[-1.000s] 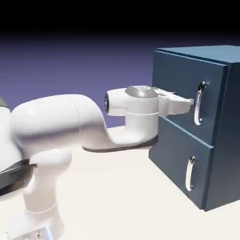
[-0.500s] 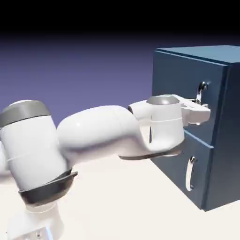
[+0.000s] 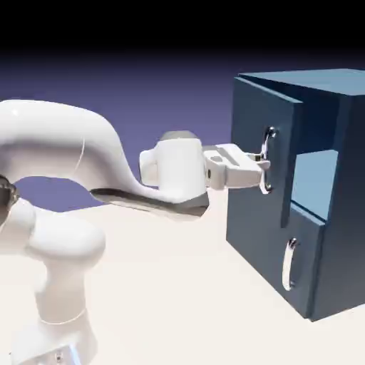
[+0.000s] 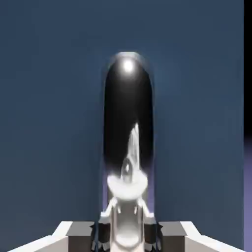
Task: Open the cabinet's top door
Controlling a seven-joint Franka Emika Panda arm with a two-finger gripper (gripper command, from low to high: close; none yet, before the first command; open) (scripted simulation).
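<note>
**My Jaws Clamped on the Upper Handle**

My two grey-tipped jaws [image 4: 126, 237] were pinching the curved silver bar handle [image 4: 129, 98]. Behind it stood the flat dark blue top door [image 3: 261, 114], partly swung open. At three o'clock of my fingers in the exterior view, the lighter blue inner shelf [image 3: 315, 184] showed inside the boxy dark blue cabinet [image 3: 353, 207].

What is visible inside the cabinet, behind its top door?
Through the gap beside the partly open top door, the exterior view shows a lighter blue inner surface and dark space above it. The door covers the rest of the inside, so whether anything is stored there cannot be seen.
</note>
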